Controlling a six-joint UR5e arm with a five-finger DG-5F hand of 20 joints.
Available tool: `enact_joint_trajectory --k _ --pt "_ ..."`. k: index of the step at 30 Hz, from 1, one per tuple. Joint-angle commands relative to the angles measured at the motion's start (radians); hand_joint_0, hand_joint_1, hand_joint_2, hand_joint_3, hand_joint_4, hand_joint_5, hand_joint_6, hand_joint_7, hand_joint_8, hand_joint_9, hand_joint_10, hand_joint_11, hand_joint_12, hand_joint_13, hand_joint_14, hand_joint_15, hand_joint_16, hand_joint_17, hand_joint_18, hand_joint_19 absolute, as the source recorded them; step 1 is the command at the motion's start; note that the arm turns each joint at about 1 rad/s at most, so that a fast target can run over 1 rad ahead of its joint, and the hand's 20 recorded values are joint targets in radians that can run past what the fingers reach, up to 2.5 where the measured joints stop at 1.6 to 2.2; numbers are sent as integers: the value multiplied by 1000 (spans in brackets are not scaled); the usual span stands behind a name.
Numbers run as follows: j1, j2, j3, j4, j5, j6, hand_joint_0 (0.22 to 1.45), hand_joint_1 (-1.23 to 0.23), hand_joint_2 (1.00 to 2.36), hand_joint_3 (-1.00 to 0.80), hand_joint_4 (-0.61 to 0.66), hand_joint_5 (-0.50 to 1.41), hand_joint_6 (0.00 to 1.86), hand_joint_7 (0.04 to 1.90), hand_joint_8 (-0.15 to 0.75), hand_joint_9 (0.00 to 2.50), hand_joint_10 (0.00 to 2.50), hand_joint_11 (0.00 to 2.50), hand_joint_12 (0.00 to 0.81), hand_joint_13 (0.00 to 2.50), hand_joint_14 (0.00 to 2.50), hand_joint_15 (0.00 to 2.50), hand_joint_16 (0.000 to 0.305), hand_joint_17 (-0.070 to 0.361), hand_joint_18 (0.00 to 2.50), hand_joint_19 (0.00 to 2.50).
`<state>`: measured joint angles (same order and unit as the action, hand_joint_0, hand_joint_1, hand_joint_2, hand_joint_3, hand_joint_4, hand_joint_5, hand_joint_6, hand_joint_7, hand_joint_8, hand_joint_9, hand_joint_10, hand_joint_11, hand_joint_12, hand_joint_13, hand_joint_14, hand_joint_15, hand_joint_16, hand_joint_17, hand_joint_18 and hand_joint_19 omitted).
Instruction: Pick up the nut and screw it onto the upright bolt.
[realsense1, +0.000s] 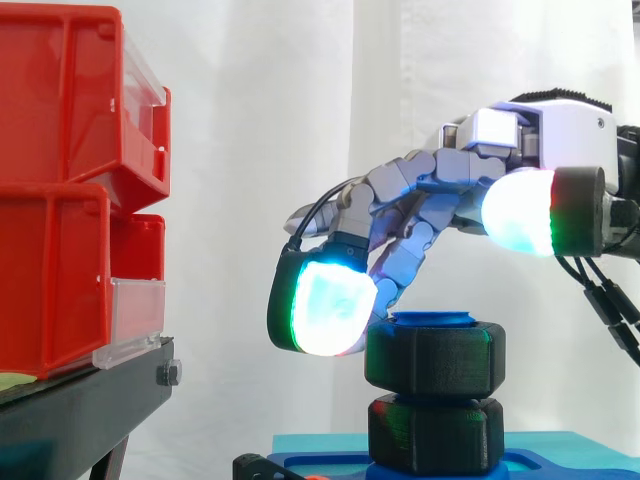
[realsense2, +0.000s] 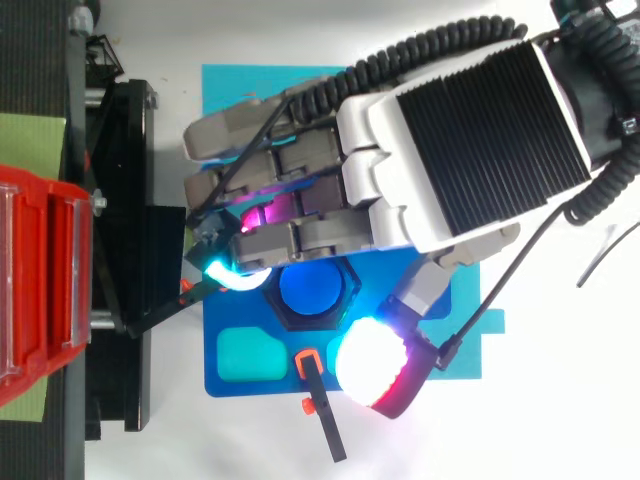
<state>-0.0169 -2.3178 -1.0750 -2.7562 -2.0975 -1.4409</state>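
Two black hex pieces are seen stacked on blue bolt: upper one, nut, already seated at its top. Hand held loosely spread above, one fingertip laid against nut's side, thumb clear. Screwing-down judged in hand; further turns called for.

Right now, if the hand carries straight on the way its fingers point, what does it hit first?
Probably the red bins: the hand points left, roughly level, though one fingertip sits at the nut's top left edge. Depth is uncertain from the side.
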Motion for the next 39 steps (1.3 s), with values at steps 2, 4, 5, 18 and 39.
enact_joint_trajectory --k 2,4,5,18,39 --pt "3 0 -5 4 1 -1 513 -136 1000 -500 253 -63 503 825 211 925 0 0 266 487 0 0 30 67 216 19" --pt "5 0 -5 4 2 -1 514 -138 1000 -500 259 -57 504 868 219 932 0 0 268 488 0 0 30 67 214 22" --pt "5 -2 -11 6 4 -1 515 -139 1000 -500 267 -52 504 911 222 935 0 0 270 493 0 0 30 67 213 21" --pt "-3 0 -17 18 -1 -1 525 -146 1000 -500 193 -14 505 1225 247 980 0 0 270 526 0 0 29 66 236 28" --pt "-29 0 -17 4 -32 -10 530 -172 1000 -500 183 29 501 1429 257 1065 0 0 259 595 0 0 28 64 315 53"
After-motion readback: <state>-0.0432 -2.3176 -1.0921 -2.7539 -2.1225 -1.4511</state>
